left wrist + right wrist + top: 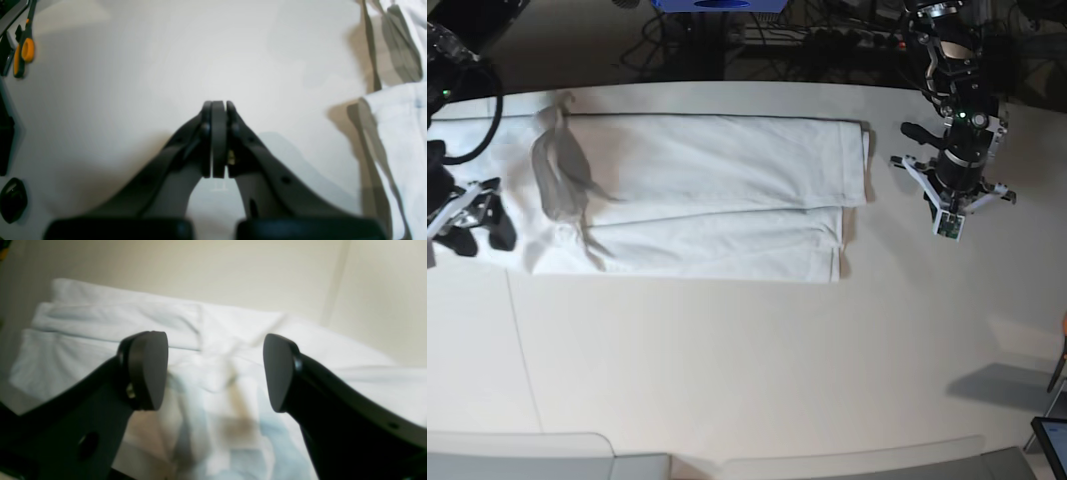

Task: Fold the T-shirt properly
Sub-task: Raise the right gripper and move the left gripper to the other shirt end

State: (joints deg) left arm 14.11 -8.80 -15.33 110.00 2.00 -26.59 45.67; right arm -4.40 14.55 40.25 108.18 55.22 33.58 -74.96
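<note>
T-shirt (717,195) folded lengthwise on surface (757,370); left gripper (218,108) fingers together, right gripper (215,371) fingers apart, empty.

The table (727,380) is a smooth off-white top with a faint seam running down its left part in the base view. The shirt (717,195) lies flat across the far half, folded into a long band (white on near-white, so its edges show mostly by shadow), with one bunched, blurred piece of cloth at its left end. In the left wrist view the shirt's edge (400,133) rests on the bare table (166,66), and orange-handled scissors (23,53) lie near the top left corner.
</note>
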